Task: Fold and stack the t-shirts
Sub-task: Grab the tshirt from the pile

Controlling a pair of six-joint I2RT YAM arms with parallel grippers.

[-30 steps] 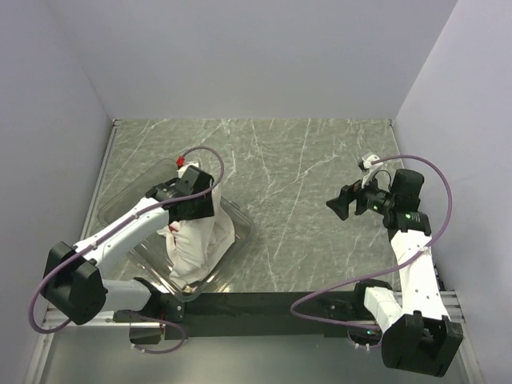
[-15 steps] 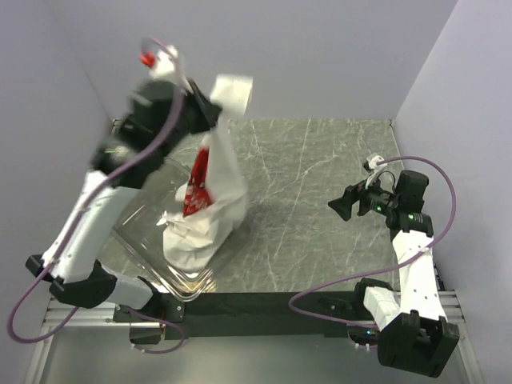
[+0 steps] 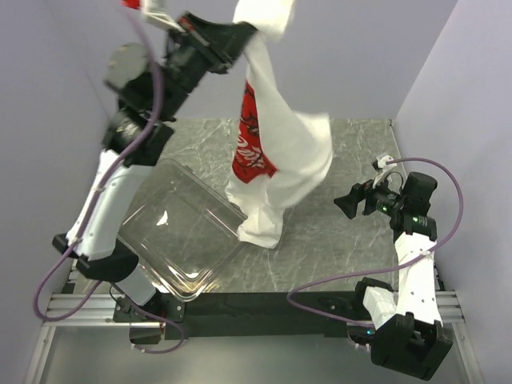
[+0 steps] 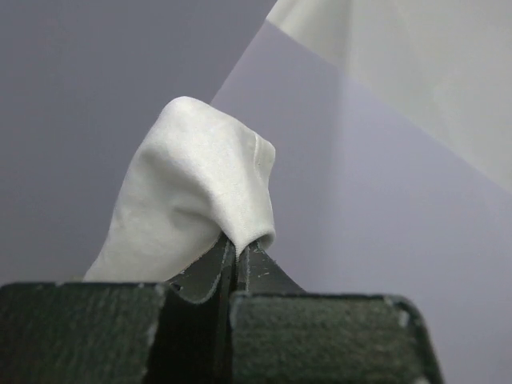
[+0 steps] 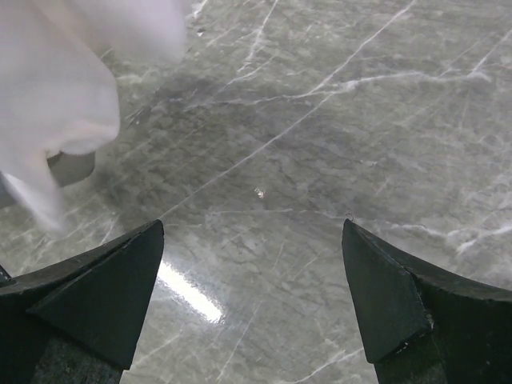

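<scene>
A white t-shirt [image 3: 280, 152] with a red print hangs in the air over the middle of the table, its lower end near the marble. My left gripper [image 3: 244, 32] is raised high at the back and is shut on the top of the t-shirt [image 4: 200, 192]; the cloth bulges out above the closed jaws. My right gripper [image 3: 346, 202] hovers at the right side of the table, open and holding nothing. In the right wrist view its fingers [image 5: 96, 280] frame bare marble, and the blurred t-shirt [image 5: 56, 104] shows at the upper left.
A clear plastic bin [image 3: 180, 232] lies at the left front of the grey marble table [image 3: 320, 248], with no cloth showing in it. Lilac walls close in the back and both sides. A black strip runs along the table's near edge.
My left gripper closed on the t-shirt in the bin, then swung up and toward the back right, lifting it out of the bin. The right arm has barely moved.
</scene>
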